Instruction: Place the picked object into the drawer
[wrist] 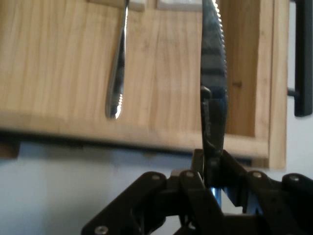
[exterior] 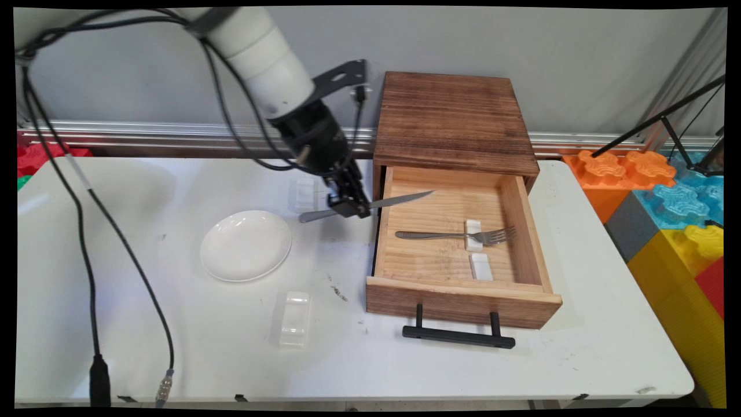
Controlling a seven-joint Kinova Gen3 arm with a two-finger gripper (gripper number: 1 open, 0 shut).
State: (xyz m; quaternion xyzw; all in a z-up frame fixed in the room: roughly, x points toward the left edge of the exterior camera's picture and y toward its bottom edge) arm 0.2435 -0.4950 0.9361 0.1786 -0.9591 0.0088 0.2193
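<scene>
Knife is sitting clamped in your gripper, which is closed on it about mid-length, near where handle meets blade. It is hanging level in the air, handle end sticking out left over the table, blade tip reaching right past the left wall of the open drawer. In the hand view the serrated blade is running straight up from between the closed fingers of the gripper, and the drawer's side wall is passing just under it. The knife is touching nothing but the fingers, as far as both views are showing. The drawer is standing pulled out of the wooden cabinet, black handle facing the near side. A fork is lying inside across a small white rest, and a second white rest is sitting bare just in front of it. A white plate is lying left of the drawer, well apart from your gripper. One clear plastic block is sitting just left of the gripper, another nearer the table's front edge.
</scene>
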